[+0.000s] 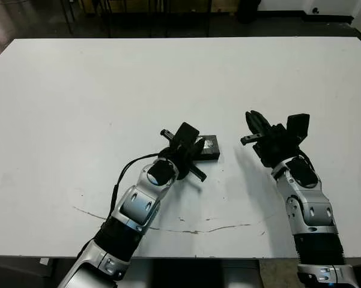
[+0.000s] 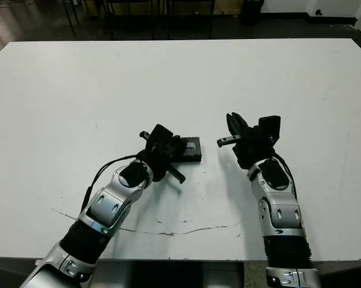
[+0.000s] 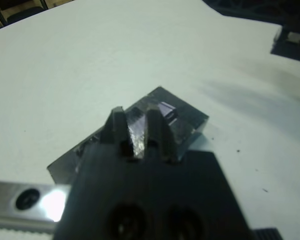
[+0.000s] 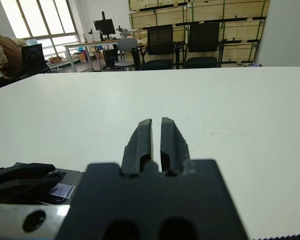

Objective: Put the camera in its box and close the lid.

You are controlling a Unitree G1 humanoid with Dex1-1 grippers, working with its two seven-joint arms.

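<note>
Over the lid point(image 1: 209, 147), left gripper point(image 1: 186, 144) hovers.

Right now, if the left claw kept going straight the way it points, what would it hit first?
Most likely the black box: the left claw points at a low slant toward it, fingers nearly together, almost touching; exact depth is unclear.

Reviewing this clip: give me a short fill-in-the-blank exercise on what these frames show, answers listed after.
1. The black box rests flat on the ____ table.
2. The gripper directly over the box is the robot's ____ gripper.
3. The right gripper has its jaws ____ with nothing between them.
4. Next to the right gripper, the box sits on the robot's ____ side.

Missing words: white; left; shut; left
</note>
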